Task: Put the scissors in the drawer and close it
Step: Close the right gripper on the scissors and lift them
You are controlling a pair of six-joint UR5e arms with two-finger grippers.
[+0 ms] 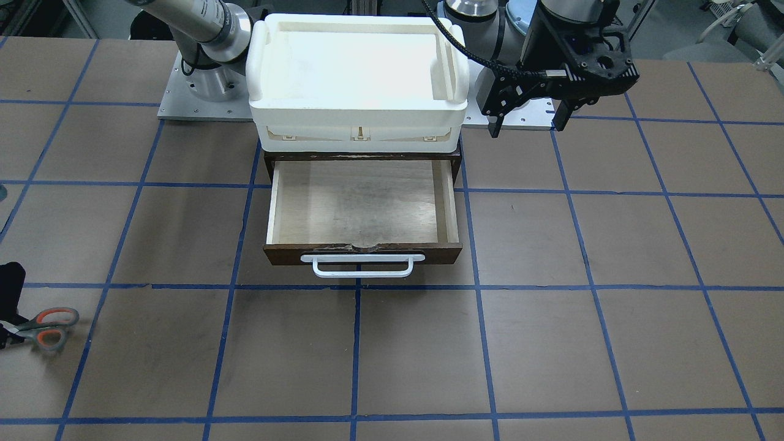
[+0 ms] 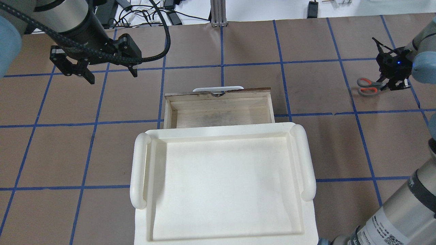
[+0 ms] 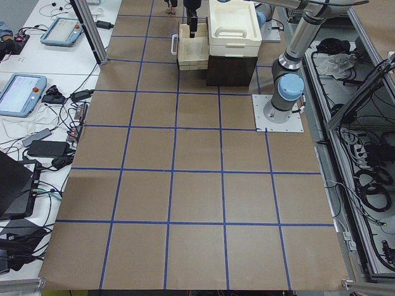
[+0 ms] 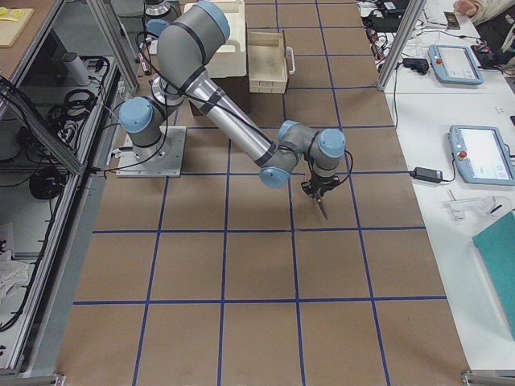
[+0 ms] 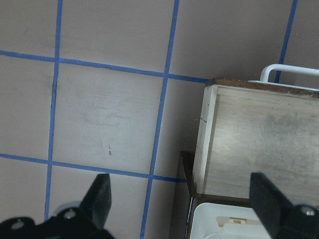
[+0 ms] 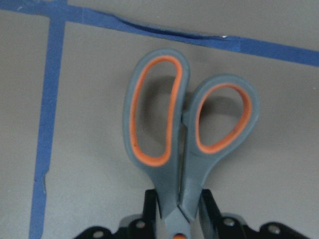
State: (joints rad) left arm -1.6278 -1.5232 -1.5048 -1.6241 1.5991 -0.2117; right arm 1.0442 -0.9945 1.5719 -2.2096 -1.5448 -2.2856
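The scissors [image 6: 179,144], with grey-and-orange loop handles, are at the table's far right end [image 2: 368,86], level with or just above the surface. My right gripper [image 6: 178,211] is shut on them just below the handles, near the pivot; the blades are hidden under it. It also shows at the left edge of the front view [image 1: 11,324], beside the handles [image 1: 52,327]. The dark brown drawer [image 1: 361,202] stands pulled open and holds nothing, its white handle [image 1: 362,264] facing away from me. My left gripper [image 1: 527,119] is open and hangs above the table left of the drawer [image 2: 110,73].
A white plastic tray [image 2: 143,170] sits on top of the dark cabinet that holds the drawer. Blue tape lines grid the brown table. In the left wrist view the drawer's corner [image 5: 207,92] and the cabinet lie right of the middle, between and beyond my open fingers [image 5: 99,196].
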